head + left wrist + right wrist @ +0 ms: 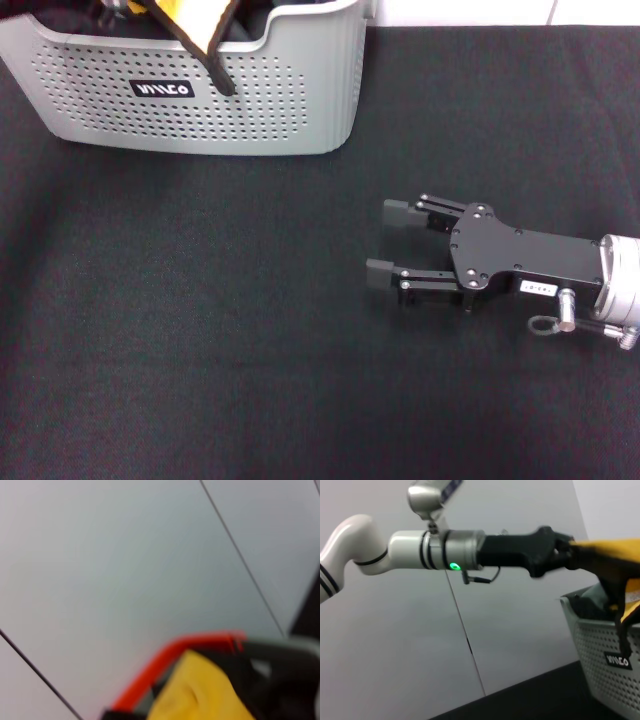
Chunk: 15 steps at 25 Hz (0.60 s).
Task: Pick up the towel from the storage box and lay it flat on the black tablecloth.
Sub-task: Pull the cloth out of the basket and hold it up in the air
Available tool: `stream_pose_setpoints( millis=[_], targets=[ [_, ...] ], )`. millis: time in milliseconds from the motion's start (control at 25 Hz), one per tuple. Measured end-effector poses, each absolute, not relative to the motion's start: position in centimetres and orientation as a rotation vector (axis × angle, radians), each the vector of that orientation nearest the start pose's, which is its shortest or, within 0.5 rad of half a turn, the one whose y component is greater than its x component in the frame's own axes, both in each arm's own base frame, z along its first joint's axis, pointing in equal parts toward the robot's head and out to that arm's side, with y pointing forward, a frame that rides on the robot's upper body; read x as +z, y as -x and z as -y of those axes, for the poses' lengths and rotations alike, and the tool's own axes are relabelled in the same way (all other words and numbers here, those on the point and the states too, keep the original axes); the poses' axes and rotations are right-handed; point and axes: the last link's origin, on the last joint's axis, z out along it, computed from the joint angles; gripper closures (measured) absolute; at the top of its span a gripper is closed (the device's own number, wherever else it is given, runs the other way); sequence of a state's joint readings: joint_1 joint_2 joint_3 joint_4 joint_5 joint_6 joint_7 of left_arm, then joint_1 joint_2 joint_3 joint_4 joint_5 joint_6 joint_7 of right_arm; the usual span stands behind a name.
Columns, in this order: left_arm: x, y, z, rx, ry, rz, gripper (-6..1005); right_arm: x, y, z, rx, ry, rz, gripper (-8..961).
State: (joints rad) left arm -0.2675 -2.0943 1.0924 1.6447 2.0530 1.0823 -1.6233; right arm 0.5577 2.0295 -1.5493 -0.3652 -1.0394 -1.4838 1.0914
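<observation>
The light grey perforated plastic storage box point(200, 95) with the black label sits at the far left of the plain black tablecloth point(200, 330) covering the desk. The fleecy yellow towel with thin black edging point(612, 555) is held up above the box: in the right wrist view the left gripper point(565, 555) reaches in level over the rim with the yellow cloth bunched at its tip, so its fingers look clenched on the towel, while a black-edged tail point(205, 45) drapes down over the dipped rim. The right gripper point(392, 245) lies low over the tablecloth on the right, well apart from the box, its fingers point(380, 272) spread and grasping nothing. My judgement is that the lift is underway but the cloth is not yet clear of the box. The hanging tail could catch on the rim and drag or tip the light box if the arm moves sideways too early. The hold also seems to be on one bunched part, so the towel may slip out, or come down folded rather than flat.
</observation>
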Motion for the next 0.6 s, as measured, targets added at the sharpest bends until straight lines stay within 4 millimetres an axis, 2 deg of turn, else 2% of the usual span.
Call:
stream_pose_setpoints(
  millis=[120, 280, 360, 440, 600],
  targets=[
    [13.3, 16.9, -35.1, -0.348, 2.17, -0.026, 955, -5.9, -21.2, -30.6, 1.155, 2.751, -0.427, 127],
    [16.1, 15.4, -32.4, -0.686, 2.129, -0.074, 957, -5.4, -21.5, -30.7, 1.163, 2.679, -0.31, 128],
    [17.6, 14.8, -30.7, -0.871, 2.116, -0.119, 957, -5.1, -21.4, -30.9, 1.155, 2.624, -0.194, 128],
    [18.3, 14.4, -29.6, -0.98, 2.12, -0.154, 957, -4.7, -21.4, -31.2, 1.142, 2.557, -0.071, 128],
    [18.7, 13.6, -28.4, -1.116, 2.134, -0.199, 957, -4.3, -20.8, -31.6, 1.11, 2.443, 0.163, 131]
  ],
)
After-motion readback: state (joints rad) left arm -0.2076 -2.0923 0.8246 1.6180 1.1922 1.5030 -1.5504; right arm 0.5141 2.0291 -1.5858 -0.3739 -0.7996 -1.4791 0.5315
